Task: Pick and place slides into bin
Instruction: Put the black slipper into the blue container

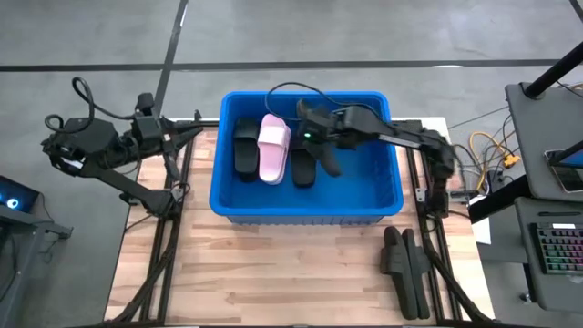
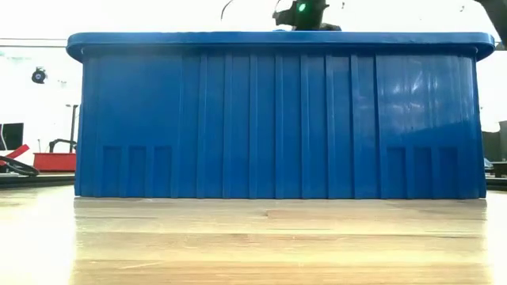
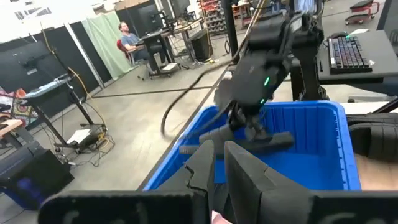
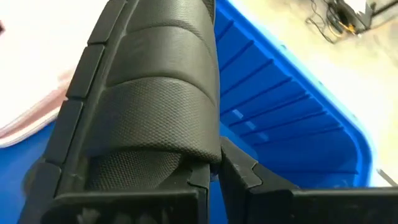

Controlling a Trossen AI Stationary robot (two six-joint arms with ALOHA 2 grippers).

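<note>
A black slide hangs in the right gripper over the middle of the blue bin, with the fingers clamped on it. In the right wrist view its textured strap fills the picture just ahead of the fingers, so it sits directly in front of them. From above, its long axis runs at a slant across the bin, while the ones already inside lie straight. These are a black slide by the left wall, a pink slide touching it, and another black slide just beside the pink one and almost under the gripper. The open floor of the bin lies to the right of that row, which I judge to be the likely spot for the drop.

Two more black slides wait on the wooden table near the right arm's base, just off the bin's front right corner.

The left gripper is parked off the table's left edge, fingers shut on nothing, so the right arm is far nearer the work.
</note>
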